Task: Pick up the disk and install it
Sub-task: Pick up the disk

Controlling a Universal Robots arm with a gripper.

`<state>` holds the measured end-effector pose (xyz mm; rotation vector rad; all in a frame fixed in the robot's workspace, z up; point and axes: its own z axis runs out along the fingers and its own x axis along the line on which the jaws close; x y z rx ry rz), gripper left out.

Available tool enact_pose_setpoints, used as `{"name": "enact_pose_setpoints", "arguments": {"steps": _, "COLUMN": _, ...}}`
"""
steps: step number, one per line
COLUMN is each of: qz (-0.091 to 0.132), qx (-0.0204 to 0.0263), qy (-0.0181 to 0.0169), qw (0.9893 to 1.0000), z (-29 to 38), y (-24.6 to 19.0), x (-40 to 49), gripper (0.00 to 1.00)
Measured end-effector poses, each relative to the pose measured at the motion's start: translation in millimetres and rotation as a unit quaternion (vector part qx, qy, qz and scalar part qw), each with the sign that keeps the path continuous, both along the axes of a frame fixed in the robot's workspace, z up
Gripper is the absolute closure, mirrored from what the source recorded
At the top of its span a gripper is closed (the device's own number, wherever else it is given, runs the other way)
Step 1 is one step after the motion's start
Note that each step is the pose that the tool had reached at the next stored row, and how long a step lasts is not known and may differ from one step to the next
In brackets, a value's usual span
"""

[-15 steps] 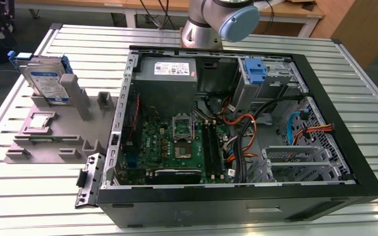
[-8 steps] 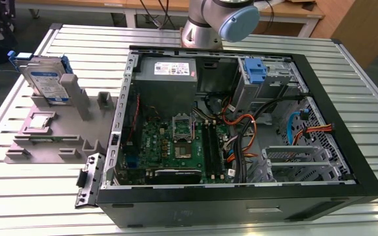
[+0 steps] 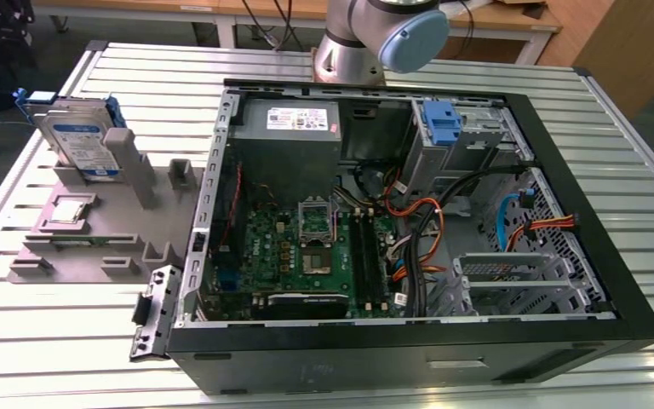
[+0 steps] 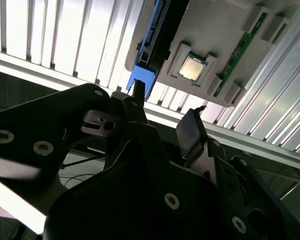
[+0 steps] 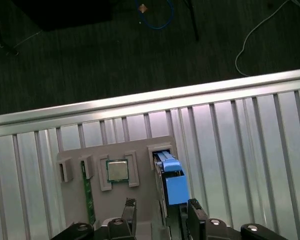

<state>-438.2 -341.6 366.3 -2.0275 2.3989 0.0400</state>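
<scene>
The exterior view looks steeply down over the table (image 3: 65, 341) and the grey fixture (image 3: 100, 247) from farther off. Both wrist views look past the claw (image 5: 160, 216) at that same fixture from close above.

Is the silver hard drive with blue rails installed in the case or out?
Out: the silver hard drive stands on edge in the grey holder, beside the open black computer case.

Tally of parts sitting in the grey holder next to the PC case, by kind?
disk: 1
processor chip: 1
green circuit-board stick: 1
Total in the grey holder: 3
</scene>
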Motion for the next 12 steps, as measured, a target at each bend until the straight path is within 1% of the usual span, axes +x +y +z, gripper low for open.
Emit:
{"name": "enact_pose_setpoints", "arguments": {"steps": 1, "qz": 0.002, "qx": 0.0, "qy": 0.0, "qw": 1.0, "z": -0.2, "y": 0.0, "x": 0.1, "gripper": 0.53}}
{"name": "enact_pose_setpoints", "arguments": {"steps": 2, "qz": 0.005, "qx": 0.0, "qy": 0.0, "qw": 1.0, "z": -0.5, "y": 0.0, "x": 0.1, "gripper": 0.47}}
{"name": "enact_pose_setpoints", "arguments": {"steps": 7, "qz": 0.021, "qx": 0.0, "qy": 0.0, "qw": 0.9998, "z": -3.1, "y": 0.8, "x": 0.0, "gripper": 0.47}}
{"name": "enact_pose_setpoints", "arguments": {"steps": 10, "qz": 0.025, "qx": 0.0, "qy": -0.0006, "qw": 0.9997, "z": -5.3, "y": 3.9, "x": 0.0, "gripper": 0.47}}
{"name": "enact_pose_setpoints", "arguments": {"steps": 12, "qz": 0.026, "qx": 0.0, "qy": -0.0014, "qw": 0.9996, "z": -7.3, "y": 5.1, "x": 0.0, "gripper": 0.47}}
